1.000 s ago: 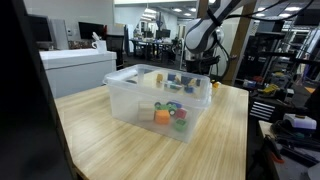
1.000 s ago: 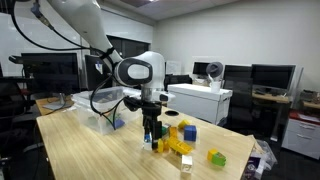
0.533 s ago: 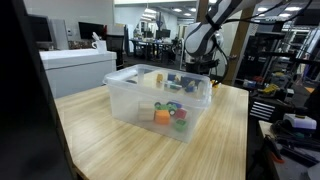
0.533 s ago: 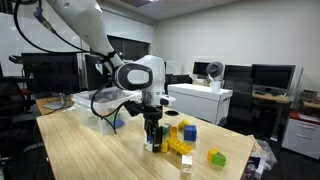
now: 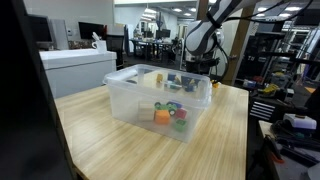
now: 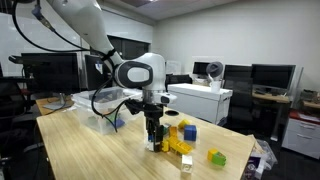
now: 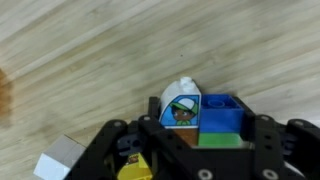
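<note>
- The pincer (image 7: 200,128) is hanging low over the desk (image 7: 80,60), partly open and its fingers gripping a white picture block (image 7: 182,103) and the blue block (image 7: 222,112) touching it.
- The white picture block is lying on the desk among loose blocks, near a yellow block (image 7: 135,168) and outside the clear bin (image 5: 130,100).
- To do this well, I judge, the pincer should be centring on the white picture block alone, with its pads meeting flat sides and not crowding the blue block.
- The block seems to be lying on its side, printed face upward and stud pointing away from the wrist, its long axis running crosswise to the jaws.
</note>
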